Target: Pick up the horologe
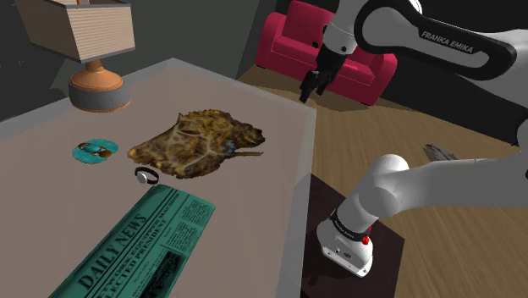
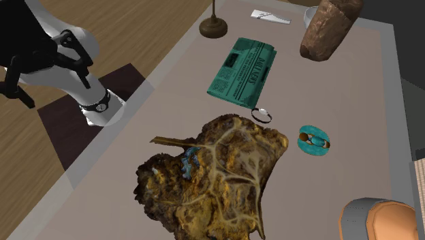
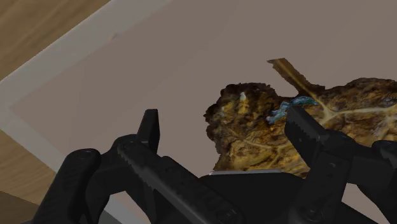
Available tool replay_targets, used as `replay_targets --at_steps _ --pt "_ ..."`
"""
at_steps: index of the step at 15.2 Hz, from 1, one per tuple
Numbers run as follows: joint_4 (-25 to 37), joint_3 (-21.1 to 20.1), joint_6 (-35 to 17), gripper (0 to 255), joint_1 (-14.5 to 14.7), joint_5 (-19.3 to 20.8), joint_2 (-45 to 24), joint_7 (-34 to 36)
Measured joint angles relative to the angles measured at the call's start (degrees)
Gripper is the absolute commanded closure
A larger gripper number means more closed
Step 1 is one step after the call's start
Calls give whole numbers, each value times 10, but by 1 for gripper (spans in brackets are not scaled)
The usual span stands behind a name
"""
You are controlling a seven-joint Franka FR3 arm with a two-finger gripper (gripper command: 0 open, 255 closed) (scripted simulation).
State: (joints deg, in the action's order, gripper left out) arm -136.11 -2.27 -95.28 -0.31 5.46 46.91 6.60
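The horologe is a small wristwatch (image 1: 146, 176) with a dark band, lying flat on the grey-brown table (image 1: 254, 203). It rests between a brown dried leaf and a teal newspaper, and the second exterior view shows the wristwatch (image 2: 261, 114) at the newspaper's corner. My black gripper (image 1: 311, 91) hangs high above the table's far edge, well away from the watch. In the wrist view the gripper (image 3: 222, 118) is open with nothing between its fingers, and the leaf's edge and bare tabletop lie below it.
A large brown leaf (image 1: 199, 142) covers the table's middle. A teal folded newspaper (image 1: 140, 250) lies near the front, with a teal round dish (image 1: 94, 151) farther back, beside the leaf's left tip. A lamp (image 1: 97, 85) stands at the back left. A red sofa (image 1: 292, 38) stands beyond the table.
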Motion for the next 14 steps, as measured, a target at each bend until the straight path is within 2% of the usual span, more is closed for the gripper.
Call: replay_targets --at_steps 7,14 --pt "7 -34 -48 0 23 -32 -66 28" --pt "43 -81 -117 0 50 -64 -183 64"
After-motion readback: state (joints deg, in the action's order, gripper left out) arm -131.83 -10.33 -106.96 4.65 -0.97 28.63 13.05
